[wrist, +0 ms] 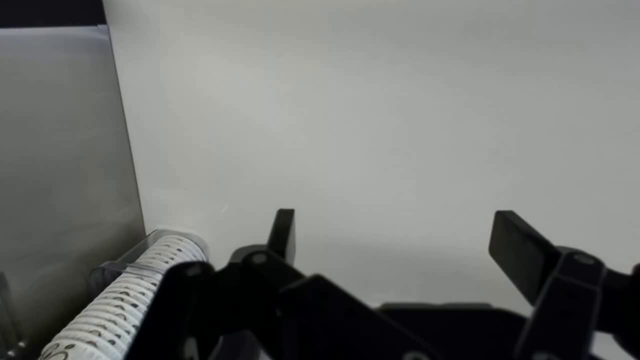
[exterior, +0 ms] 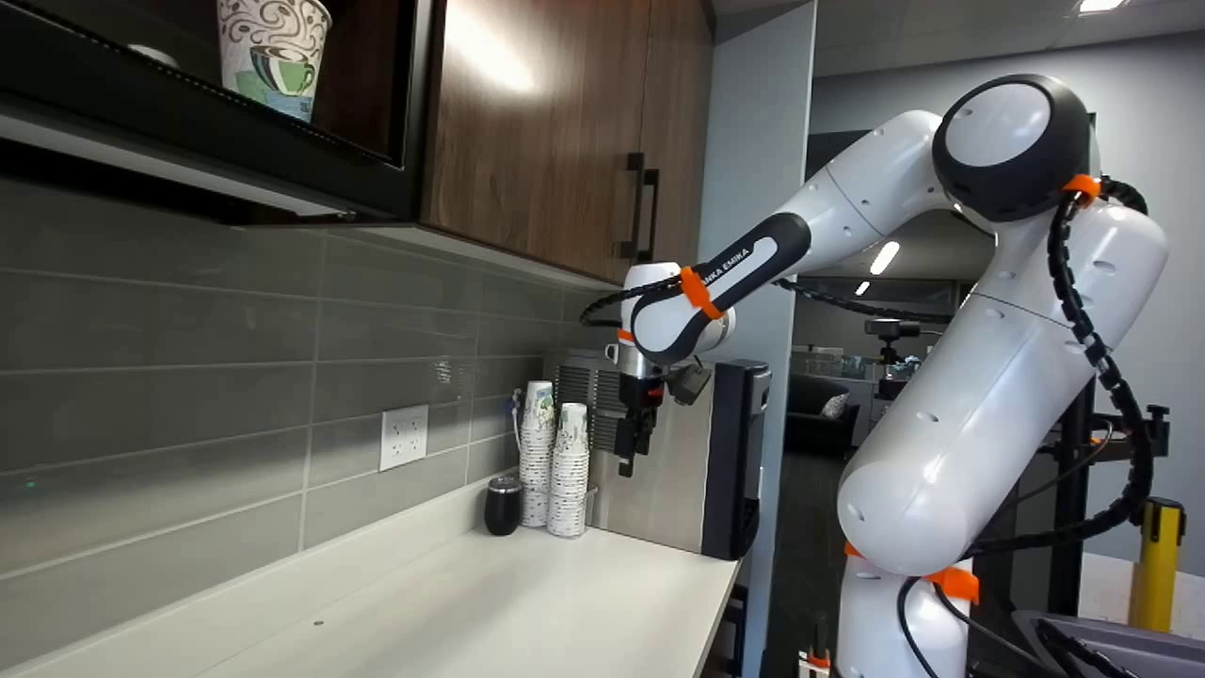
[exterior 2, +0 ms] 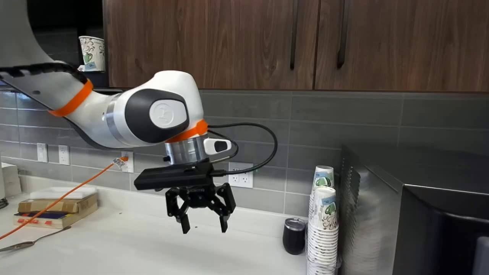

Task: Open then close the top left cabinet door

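The top left cabinet door shows in both exterior views as a dark walnut-brown panel. It is shut, flush with the brown door beside it. Its black vertical bar handle sits near the edge by the neighbouring door. My gripper points down, below the door and above the counter, apart from the handle. Its fingers are spread with nothing between them, as the wrist view also shows. In an exterior view the gripper appears in front of the steel appliance. The door is not in the wrist view.
Stacked paper cups and a black tumbler stand by the steel appliance. A neighbouring door's handle is close by. A black-framed compartment holds a patterned cup. Boxes lie on the counter.
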